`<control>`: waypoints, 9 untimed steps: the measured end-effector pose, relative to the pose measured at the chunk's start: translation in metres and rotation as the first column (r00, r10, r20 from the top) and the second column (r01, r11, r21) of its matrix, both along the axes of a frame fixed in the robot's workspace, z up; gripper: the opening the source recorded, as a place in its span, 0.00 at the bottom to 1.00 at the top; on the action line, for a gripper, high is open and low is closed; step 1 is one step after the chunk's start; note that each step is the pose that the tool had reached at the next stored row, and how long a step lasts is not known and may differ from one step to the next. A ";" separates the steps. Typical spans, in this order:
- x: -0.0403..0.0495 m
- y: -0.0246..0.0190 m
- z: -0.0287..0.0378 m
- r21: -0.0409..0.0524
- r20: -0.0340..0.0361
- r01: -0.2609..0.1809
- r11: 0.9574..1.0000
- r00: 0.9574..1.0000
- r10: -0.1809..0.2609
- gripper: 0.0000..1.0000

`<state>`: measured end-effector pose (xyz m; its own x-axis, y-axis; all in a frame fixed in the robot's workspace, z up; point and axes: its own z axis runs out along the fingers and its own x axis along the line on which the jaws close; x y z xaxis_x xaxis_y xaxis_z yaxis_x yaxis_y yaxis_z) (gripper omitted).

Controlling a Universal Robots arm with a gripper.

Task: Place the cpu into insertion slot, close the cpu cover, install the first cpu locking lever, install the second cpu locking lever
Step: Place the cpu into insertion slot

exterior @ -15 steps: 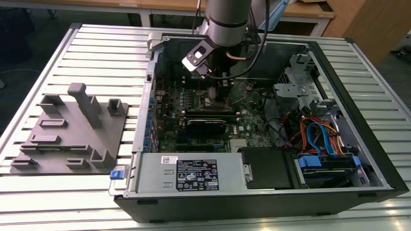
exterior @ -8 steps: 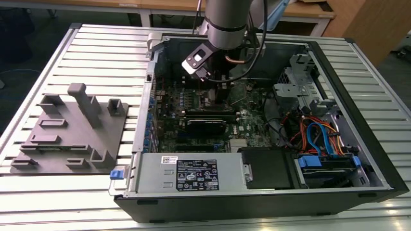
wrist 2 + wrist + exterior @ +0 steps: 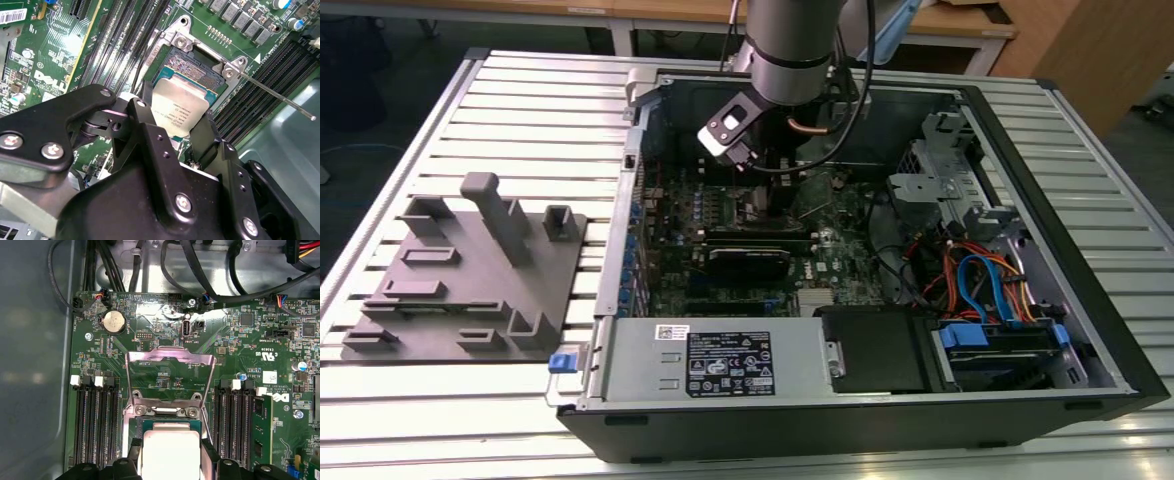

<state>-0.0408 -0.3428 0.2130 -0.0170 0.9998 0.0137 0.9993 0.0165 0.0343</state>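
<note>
Grey plastic fixture point(image 3: 460, 265) is being seen at the exterior view's left, lying on the slatted table point(image 3: 520, 100) beside the open computer case point(image 3: 1087, 260). At that view's upper middle, the gripper point(image 3: 771, 170) is being held inside the case. In both wrist views the cpu point(image 3: 182, 112) point(image 3: 170, 455) is being pinched between the gripper's fingers point(image 3: 150, 142), tilted just over the insertion slot point(image 3: 192, 67); whether they touch cannot be told. The cpu cover point(image 3: 170, 372) is being shown raised open, beside the slot.
</note>
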 end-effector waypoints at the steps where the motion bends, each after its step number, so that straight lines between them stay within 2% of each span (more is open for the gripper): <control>1: 0.0000 0.0000 0.0000 0.000 0.000 0.000 1.000 1.000 0.000 0.54; 4: 0.0000 0.0001 -0.0001 0.000 0.000 0.000 1.000 1.000 0.000 0.54; 7: -0.0001 0.0006 -0.0010 -0.007 0.000 0.000 1.000 1.000 0.000 0.54; 9: -0.0001 0.0014 -0.0030 -0.008 0.000 0.000 1.000 1.000 0.000 0.54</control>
<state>-0.0409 -0.3414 0.2100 -0.0168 0.9998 0.0060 0.9993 0.0166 0.0342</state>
